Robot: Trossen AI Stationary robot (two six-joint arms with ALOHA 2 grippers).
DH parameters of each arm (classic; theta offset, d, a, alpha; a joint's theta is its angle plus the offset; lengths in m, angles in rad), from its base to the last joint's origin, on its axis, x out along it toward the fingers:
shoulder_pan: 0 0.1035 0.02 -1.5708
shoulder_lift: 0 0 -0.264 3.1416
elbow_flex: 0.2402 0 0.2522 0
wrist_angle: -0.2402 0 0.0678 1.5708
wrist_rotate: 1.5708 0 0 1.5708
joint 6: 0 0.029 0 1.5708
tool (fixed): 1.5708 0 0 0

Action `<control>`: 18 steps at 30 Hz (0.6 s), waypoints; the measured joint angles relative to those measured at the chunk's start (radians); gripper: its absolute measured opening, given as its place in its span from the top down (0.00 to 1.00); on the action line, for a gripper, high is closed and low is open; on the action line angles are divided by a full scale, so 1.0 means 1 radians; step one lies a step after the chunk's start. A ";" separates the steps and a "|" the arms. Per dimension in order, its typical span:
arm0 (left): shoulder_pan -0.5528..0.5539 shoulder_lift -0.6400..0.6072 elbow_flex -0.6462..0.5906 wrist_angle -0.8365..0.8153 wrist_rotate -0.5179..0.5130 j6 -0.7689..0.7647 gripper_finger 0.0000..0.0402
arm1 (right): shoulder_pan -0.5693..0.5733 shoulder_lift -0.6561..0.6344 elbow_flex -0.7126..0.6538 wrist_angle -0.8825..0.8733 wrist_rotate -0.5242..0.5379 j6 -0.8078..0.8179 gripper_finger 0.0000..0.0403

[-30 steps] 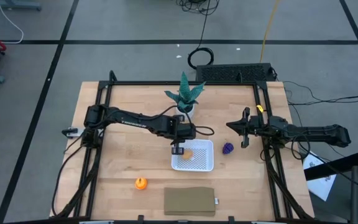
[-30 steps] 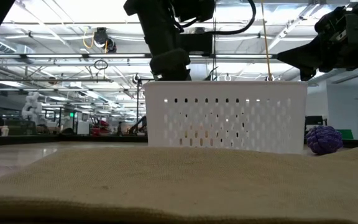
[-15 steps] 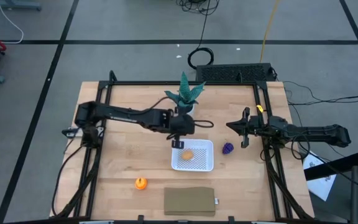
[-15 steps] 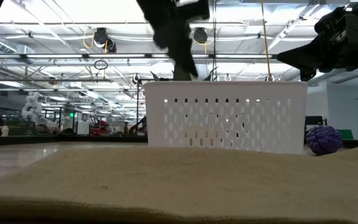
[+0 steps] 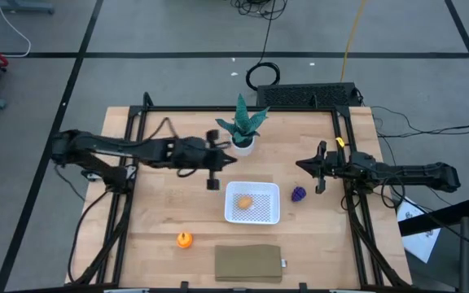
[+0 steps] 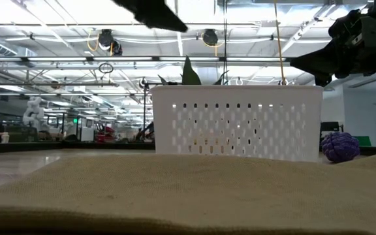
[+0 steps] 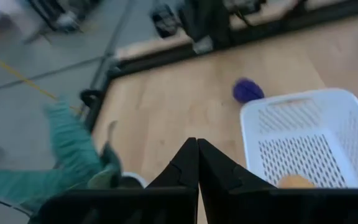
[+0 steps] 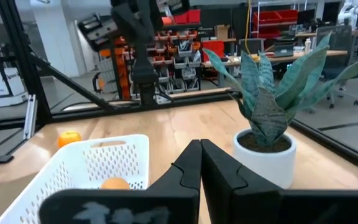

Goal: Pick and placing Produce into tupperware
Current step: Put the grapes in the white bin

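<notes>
Jaws: left gripper [image 5: 212, 184] pressed together and holding nothing, above bare bench between the potted plant and the container; right gripper [image 5: 322, 168] also pressed together, empty, parked at the right frame rail. Wooden slatted bench [image 5: 169, 212] carries a flat olive-brown rectangular pad [image 5: 248, 263] at the near edge, a white perforated squarish tupperware container [image 5: 252, 203] mid-bench, and a green spiky potted plant in a white pot [image 5: 242, 130] behind it. Produce: tan oval piece [image 5: 245, 202] lies inside the container; dark purple piece [image 5: 299, 194] sits on the bench just beside the container's right wall; bright orange round piece [image 5: 185, 239] sits well apart, near-left. Risks, judged: a closed-jaw approach would knock a small round piece rolling; the purple piece's closeness to the wall invites nudging the light container; the left arm could brush the plant.
</notes>
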 joint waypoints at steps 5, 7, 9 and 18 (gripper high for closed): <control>0.007 -0.151 -0.199 0.189 0.001 -0.058 1.00 | 0.000 0.004 0.000 0.003 0.000 -0.002 1.00; 0.016 -0.188 -0.254 0.229 0.007 -0.099 1.00 | 0.000 0.006 0.000 0.007 0.000 -0.002 1.00; 0.021 -0.216 -0.314 0.299 0.010 -0.111 1.00 | 0.000 0.007 0.000 0.006 0.000 -0.002 1.00; 0.062 -0.298 -0.610 0.702 0.235 -0.195 1.00 | 0.000 0.007 0.000 0.006 0.000 -0.006 1.00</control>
